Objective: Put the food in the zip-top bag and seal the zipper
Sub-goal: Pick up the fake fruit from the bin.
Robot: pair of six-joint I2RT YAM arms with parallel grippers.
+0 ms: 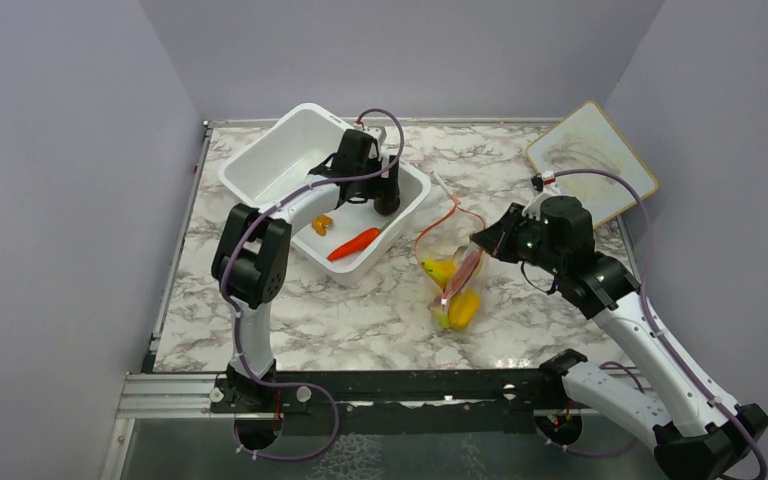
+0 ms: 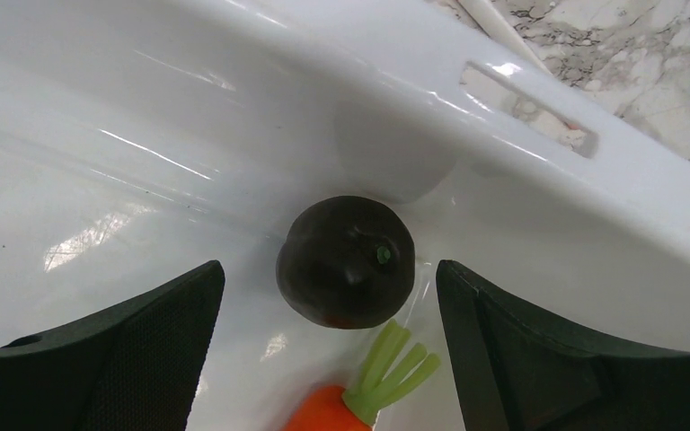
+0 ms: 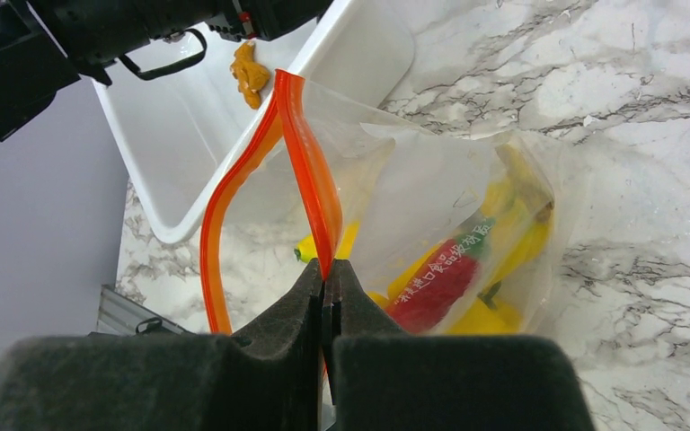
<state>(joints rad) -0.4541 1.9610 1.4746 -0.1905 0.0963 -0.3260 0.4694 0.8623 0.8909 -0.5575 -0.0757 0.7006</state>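
Claws: left claw (image 1: 381,191) is spread wide, down inside the white tub (image 1: 260,166), one finger either side of the dark brown round fruit (image 2: 346,269), not gripping it. Carrot (image 2: 325,415) lies just beside the fruit, green top toward it; orange bits (image 1: 322,224) sit on the tub floor nearby. Right claw (image 3: 326,278) is clamped on the zipper (image 3: 311,171), pinching the red-orange strip & holding the mouth up, facing the tub. Zip-top bag (image 3: 431,180) rests on the marble worktop (image 1: 360,312) betw. tub & right arm. Red chili (image 3: 437,289) + yellow pieces (image 1: 463,308) are already inside. Whiteboard (image 1: 590,158) is at the far right corner.
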